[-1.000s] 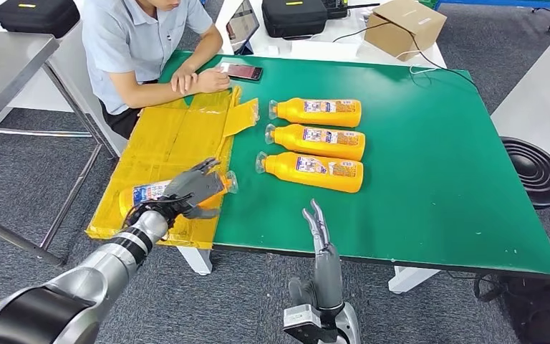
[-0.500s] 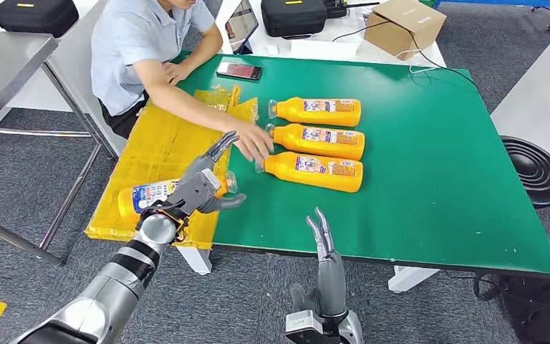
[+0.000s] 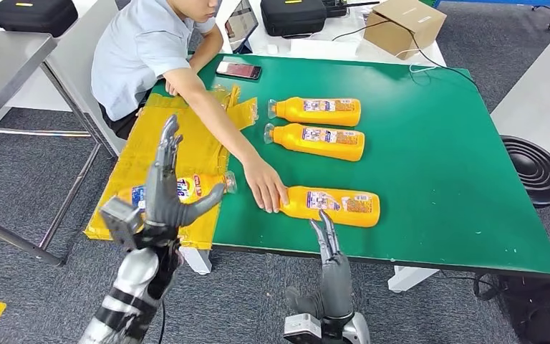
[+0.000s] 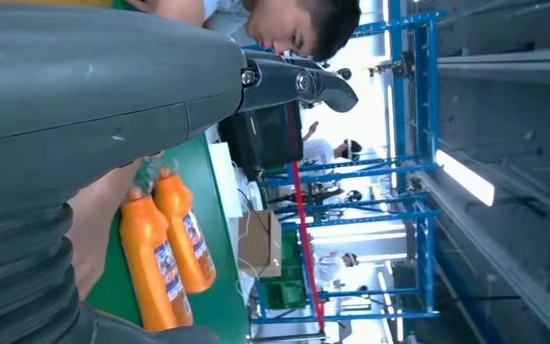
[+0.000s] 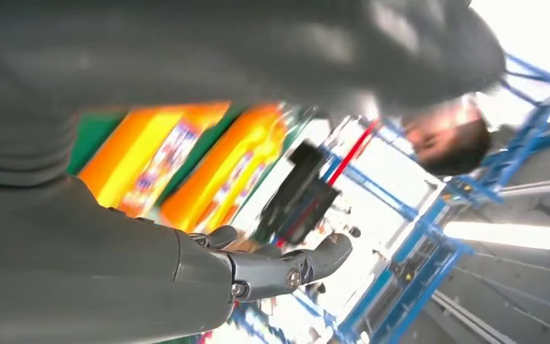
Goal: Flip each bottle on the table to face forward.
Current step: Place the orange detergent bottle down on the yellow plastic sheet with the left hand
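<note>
While both hands hang empty, left hand (image 3: 166, 188) and right hand (image 3: 327, 244) fingers apart, three orange plastic bottles (image 3: 317, 112) lie label-up on the green surface (image 3: 437, 165); a fourth (image 3: 186, 188) awaits.

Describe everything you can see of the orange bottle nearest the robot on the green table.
The nearest bottle is orange, glossy like plastic, with a printed label in white, blue and red facing up. It lies on its side on the green table, close to the front edge, neck toward the robot's left. A person's hand covers its neck end. The right robot hand hovers just in front of it, not touching.
</note>
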Tool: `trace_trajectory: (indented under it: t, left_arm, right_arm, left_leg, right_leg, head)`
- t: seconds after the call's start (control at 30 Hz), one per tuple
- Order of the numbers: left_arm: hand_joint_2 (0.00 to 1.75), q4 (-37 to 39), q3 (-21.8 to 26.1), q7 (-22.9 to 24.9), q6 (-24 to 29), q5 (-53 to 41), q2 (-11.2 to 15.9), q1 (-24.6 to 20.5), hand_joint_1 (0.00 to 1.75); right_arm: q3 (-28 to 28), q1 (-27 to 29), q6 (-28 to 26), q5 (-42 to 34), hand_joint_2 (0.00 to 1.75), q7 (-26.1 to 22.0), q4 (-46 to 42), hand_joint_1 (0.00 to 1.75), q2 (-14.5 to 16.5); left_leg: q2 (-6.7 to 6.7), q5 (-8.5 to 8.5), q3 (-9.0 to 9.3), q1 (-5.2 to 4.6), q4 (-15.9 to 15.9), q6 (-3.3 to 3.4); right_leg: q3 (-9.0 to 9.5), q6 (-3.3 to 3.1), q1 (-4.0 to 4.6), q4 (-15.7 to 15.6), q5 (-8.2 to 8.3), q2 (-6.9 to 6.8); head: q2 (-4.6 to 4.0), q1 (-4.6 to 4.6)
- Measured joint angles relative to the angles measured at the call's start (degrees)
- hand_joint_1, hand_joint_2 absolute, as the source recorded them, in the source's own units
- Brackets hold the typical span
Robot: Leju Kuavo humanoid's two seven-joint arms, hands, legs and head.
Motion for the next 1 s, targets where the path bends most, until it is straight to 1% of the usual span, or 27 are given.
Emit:
trace_trajectory:
  t: [0.1, 0.2, 0.27, 0.33, 0.47, 0.7, 0.87, 1.0]
  left_arm:
    - [1.75, -4.5, 0.0, -1.0, 0.9, -1.3, 0.9, 4.6, 0.00]
    - [1.75, -7.8, 0.5, -0.8, 2.0, 0.5, 1.1, 7.2, 0.00]
    - [1.75, -9.5, 0.9, -0.4, 2.5, 1.2, 1.1, 8.0, 0.00]
    - [1.75, -10.6, 1.1, -0.3, 2.7, 1.3, 1.1, 8.5, 0.00]
    - [1.75, -11.9, 1.5, -0.2, 2.8, 1.5, 1.1, 9.0, 0.00]
    - [1.75, -12.6, 1.7, -0.2, 2.8, 1.7, 1.1, 9.3, 0.00]
    - [1.75, -12.6, 1.7, -0.1, 3.4, 1.3, 1.1, 9.4, 0.00]
    - [1.75, -12.6, 1.7, 0.0, 3.6, 1.0, 1.1, 9.3, 0.00]
  right_arm:
    - [-9.0, -1.2, 0.0, 11.2, 1.75, 0.1, 3.4, 0.00, 0.4]
    - [-18.2, -4.1, 0.0, 21.0, 1.75, 1.9, 6.5, 0.00, 0.4]
    - [-22.6, -6.1, 0.0, 24.4, 1.75, 3.4, 8.5, 0.00, 0.3]
    - [-25.5, -7.3, 0.0, 25.3, 1.75, 4.0, 9.8, 0.00, 0.3]
    - [-28.4, -8.5, 0.0, 25.5, 1.75, 4.1, 11.5, 0.00, 0.4]
    - [-30.2, -9.4, 0.0, 25.7, 1.75, 4.2, 12.9, 0.00, 0.5]
    - [-30.9, -10.5, 0.0, 29.6, 1.75, 7.4, 14.7, 0.00, 0.5]
    - [-31.1, -12.8, 0.0, 31.7, 1.75, 8.1, 18.2, 0.00, -0.3]
  left_leg:
    - [-0.09, 0.02, -0.01, 0.00, 0.0, 0.01]
    - [-0.13, 0.05, -0.02, -0.01, 0.0, 0.04]
    - [-0.15, 0.08, -0.01, -0.02, 0.0, 0.08]
    - [-0.21, 0.11, -0.01, -0.02, 0.0, 0.10]
    - [-0.22, 0.10, -0.01, -0.02, 0.0, 0.10]
    - [-0.22, 0.08, -0.01, -0.01, 0.0, 0.08]
    - [-0.21, 0.08, -0.02, -0.01, 0.0, 0.08]
    - [-0.19, 0.09, -0.01, -0.02, 0.0, 0.09]
  right_leg:
    - [0.01, 0.06, -0.01, 0.0, -0.04, -0.02]
    - [0.04, 0.12, -0.03, 0.0, -0.03, -0.02]
    - [0.06, 0.13, -0.03, 0.0, -0.02, -0.03]
    - [0.08, 0.14, -0.04, 0.0, -0.01, -0.06]
    - [0.08, 0.15, -0.03, 0.0, -0.01, -0.06]
    - [0.06, 0.15, -0.02, 0.0, -0.05, -0.06]
    - [0.06, 0.15, -0.03, 0.0, -0.05, -0.06]
    - [0.06, 0.16, -0.03, 0.0, -0.03, -0.06]
  head:
    - [0.00, 0.01]
    - [0.00, 0.02]
    - [0.00, 0.01]
    - [0.00, 0.01]
    - [0.00, -0.02]
    - [0.00, -0.01]
    - [0.00, -0.01]
    - [0.00, -0.01]
